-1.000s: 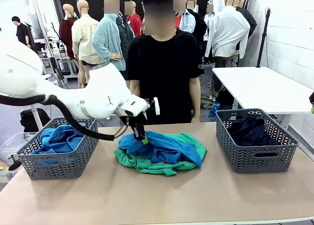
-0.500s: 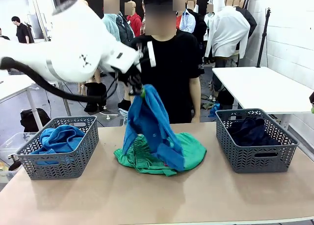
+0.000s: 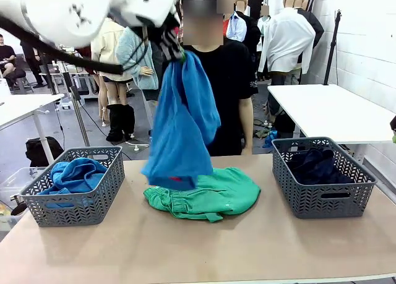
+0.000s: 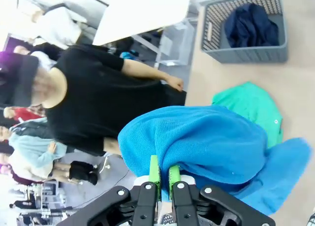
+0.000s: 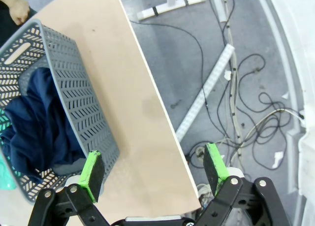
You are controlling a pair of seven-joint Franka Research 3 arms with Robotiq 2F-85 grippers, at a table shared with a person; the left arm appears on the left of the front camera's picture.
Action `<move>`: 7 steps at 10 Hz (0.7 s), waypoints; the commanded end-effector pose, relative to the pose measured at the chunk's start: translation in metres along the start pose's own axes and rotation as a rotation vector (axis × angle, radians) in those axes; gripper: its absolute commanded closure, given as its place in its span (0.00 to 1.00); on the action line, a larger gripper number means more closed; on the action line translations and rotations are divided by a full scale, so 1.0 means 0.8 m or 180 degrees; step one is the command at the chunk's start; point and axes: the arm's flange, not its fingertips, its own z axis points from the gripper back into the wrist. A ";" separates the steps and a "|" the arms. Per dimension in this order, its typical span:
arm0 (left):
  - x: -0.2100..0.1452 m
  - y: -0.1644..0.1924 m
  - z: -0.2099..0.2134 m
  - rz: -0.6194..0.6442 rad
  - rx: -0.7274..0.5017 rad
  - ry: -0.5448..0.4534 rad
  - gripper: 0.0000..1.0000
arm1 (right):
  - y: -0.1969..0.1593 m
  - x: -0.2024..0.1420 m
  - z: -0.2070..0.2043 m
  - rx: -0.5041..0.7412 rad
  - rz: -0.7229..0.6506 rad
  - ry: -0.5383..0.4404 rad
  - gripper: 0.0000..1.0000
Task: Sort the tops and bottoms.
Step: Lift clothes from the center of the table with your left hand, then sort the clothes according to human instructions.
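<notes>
roughly half sorted: one blue shirt (image 3: pixel 74 172) lies in the left basket (image 3: pixel 37 203), navy trousers (image 3: pixel 315 165) in the right basket (image 3: pixel 322 200); left tool (image 3: pixel 179 56) pinches the second blue shirt (image 3: pixel 185 129) hanging high over the worktop (image 3: pixel 185 253), green shorts (image 3: pixel 216 194) yet to sort, right tool (image 5: pixel 154 168) spread, empty.

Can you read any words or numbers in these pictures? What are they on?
No words or numbers can be read.
The red label at the hem of the blue shirt: too small to read.
</notes>
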 end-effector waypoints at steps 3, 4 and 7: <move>0.023 -0.003 0.055 0.0104 0.0298 0.0026 1.00 | 0.001 0.000 0.002 -0.0048 -0.0030 0.0036 0.00; 0.018 -0.008 0.059 0.0071 0.0281 0.0025 1.00 | 0.001 0.000 0.002 -0.0048 -0.0030 0.0036 0.00; 0.026 0.007 0.055 0.0092 0.0212 0.0003 1.00 | 0.001 0.000 0.002 -0.0048 -0.0030 0.0036 0.00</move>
